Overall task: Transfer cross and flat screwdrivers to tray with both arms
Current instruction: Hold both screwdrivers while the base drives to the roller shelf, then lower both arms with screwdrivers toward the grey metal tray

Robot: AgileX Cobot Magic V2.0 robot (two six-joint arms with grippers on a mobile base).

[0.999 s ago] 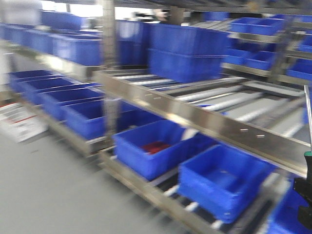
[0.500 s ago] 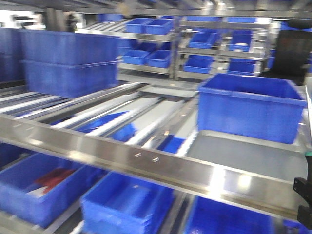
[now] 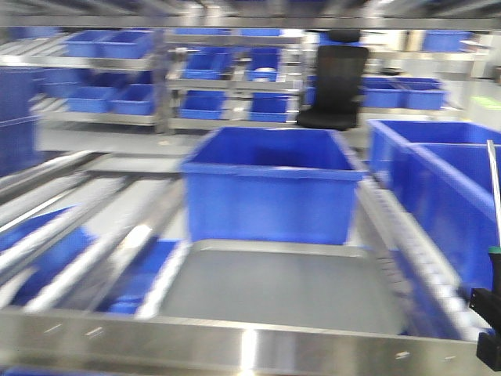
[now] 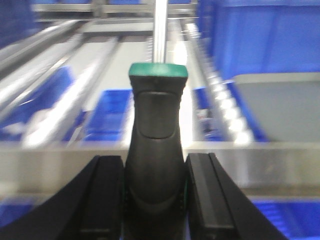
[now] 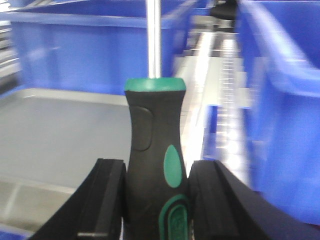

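Note:
My left gripper (image 4: 155, 170) is shut on a screwdriver (image 4: 155, 145) with a black handle, green collar and grey shaft pointing up and away. My right gripper (image 5: 156, 175) is shut on the second screwdriver (image 5: 155, 145), black with green patches. In the front view only the right gripper (image 3: 488, 325) and its screwdriver's shaft (image 3: 494, 196) show at the right edge. The grey metal tray (image 3: 274, 294) lies on the rack ahead, in front of a blue bin. The tray also shows in the left wrist view (image 4: 280, 105) and in the right wrist view (image 5: 55, 125). The left gripper is out of the front view.
A deep blue bin (image 3: 270, 184) stands behind the tray, and more blue bins (image 3: 438, 188) stand at its right. A steel rack rail (image 3: 235, 345) runs across the front. Roller tracks (image 3: 70, 243) lie at the left. A black chair (image 3: 337, 78) stands far back.
The front view has swept to the right along the racks. The grey tray and the blue bin behind it have come to the centre. Both screwdrivers stay gripped.

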